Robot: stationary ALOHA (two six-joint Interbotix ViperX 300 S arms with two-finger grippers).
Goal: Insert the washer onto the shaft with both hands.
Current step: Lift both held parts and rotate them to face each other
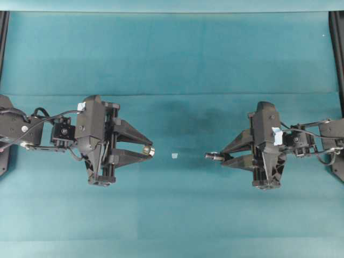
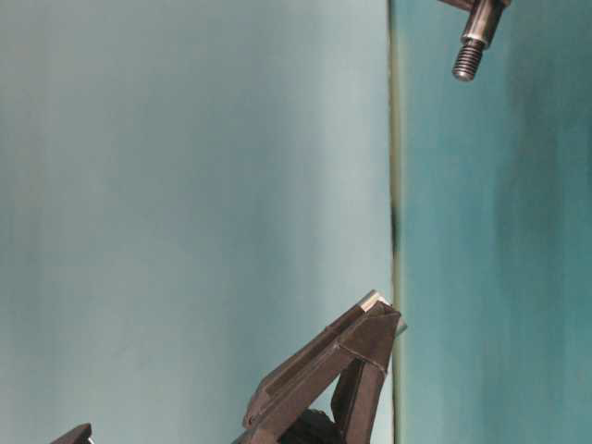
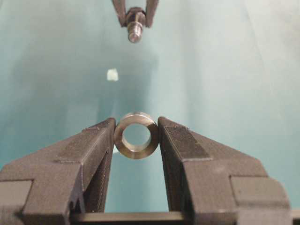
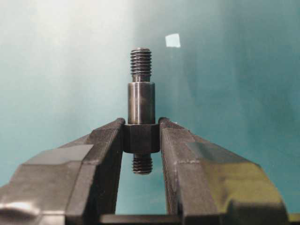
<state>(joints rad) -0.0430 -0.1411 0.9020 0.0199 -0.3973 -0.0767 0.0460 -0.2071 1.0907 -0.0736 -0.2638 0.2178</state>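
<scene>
Two black robot arms face each other across a teal cloth, seen from above. The left gripper pinches the washer between its fingertips, its jaws partly closed around it. The washer is a short silvery metal ring with a smooth, slightly scuffed outer wall and a round open bore (the teal surface shows straight through it). It is held on edge, with its bore facing the other arm.

The right gripper has its jaws closed on the shaft, clamping a dark, wider collar. Beyond the collar runs a smooth dark grey barrel, then a narrower threaded tip; a second threaded stub pokes out behind the collar. The tip points toward the washer, well apart from it.

A tiny pale scrap lies on the cloth between the two grippers.
</scene>
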